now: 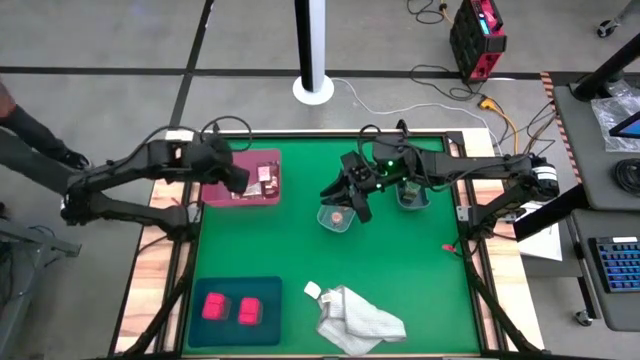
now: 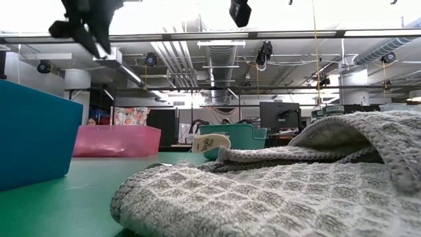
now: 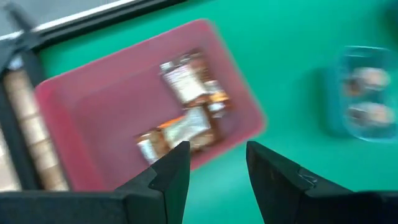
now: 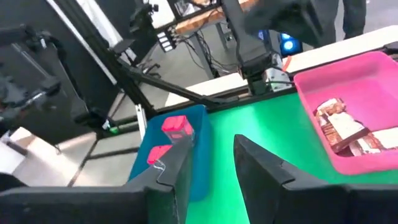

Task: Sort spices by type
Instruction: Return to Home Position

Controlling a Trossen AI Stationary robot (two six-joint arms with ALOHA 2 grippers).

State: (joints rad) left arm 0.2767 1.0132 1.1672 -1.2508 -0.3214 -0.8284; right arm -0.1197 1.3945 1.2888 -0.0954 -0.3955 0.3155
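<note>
Two brown foil sachets lie in the pink tray at the far left. Two bright pink blocks lie in the teal tray at the near left. Two tan-topped jars stand in a bluish tub. A second tub holds dark jars, partly hidden by my right arm. My left gripper is open and empty above the pink tray's right part. My right gripper is open and empty, raised over the tub with tan-topped jars.
A white-grey cloth with a white tag lies crumpled at the near middle and fills the low view's foreground. A small red thing lies near the right edge. The green mat is bare between the tubs and the cloth.
</note>
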